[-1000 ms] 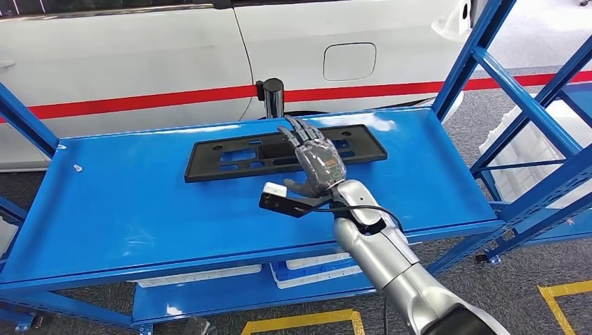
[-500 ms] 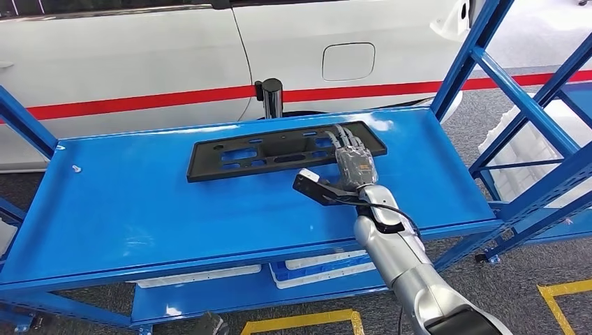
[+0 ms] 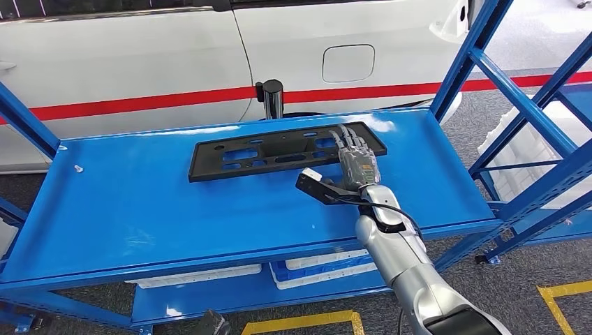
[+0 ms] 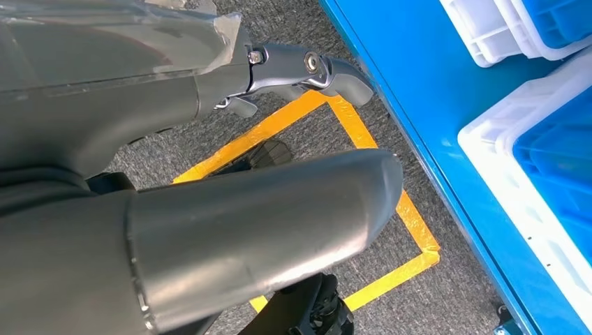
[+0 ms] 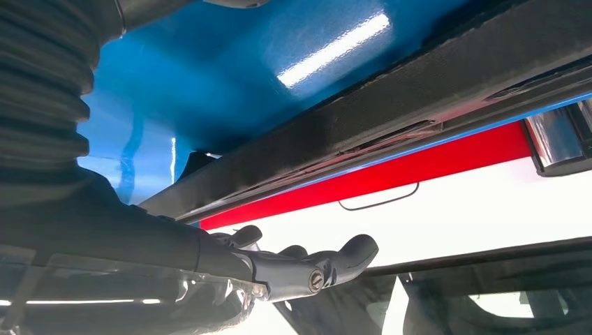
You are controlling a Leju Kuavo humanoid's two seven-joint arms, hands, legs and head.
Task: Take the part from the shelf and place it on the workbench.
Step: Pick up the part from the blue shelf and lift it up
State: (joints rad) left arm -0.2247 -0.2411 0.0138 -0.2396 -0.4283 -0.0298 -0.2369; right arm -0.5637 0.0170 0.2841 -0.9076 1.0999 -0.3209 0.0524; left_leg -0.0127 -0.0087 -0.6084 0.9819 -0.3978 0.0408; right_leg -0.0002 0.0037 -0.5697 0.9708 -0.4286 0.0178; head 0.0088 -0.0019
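Black plastic part [image 3: 285, 151] lies flat on the blue shelf [image 3: 139, 202], frame centre; the right hand [image 3: 356, 162], fingers spread and empty, hovers just above its right end.

no readable text, labels, brands, numbers or signs on anything

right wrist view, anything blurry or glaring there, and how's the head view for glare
Right wrist view: the right hand up close is soft, a bright streak of glare lies on the blue shelf. Head view: sharp, with pale reflections on the shelf top near the black part.
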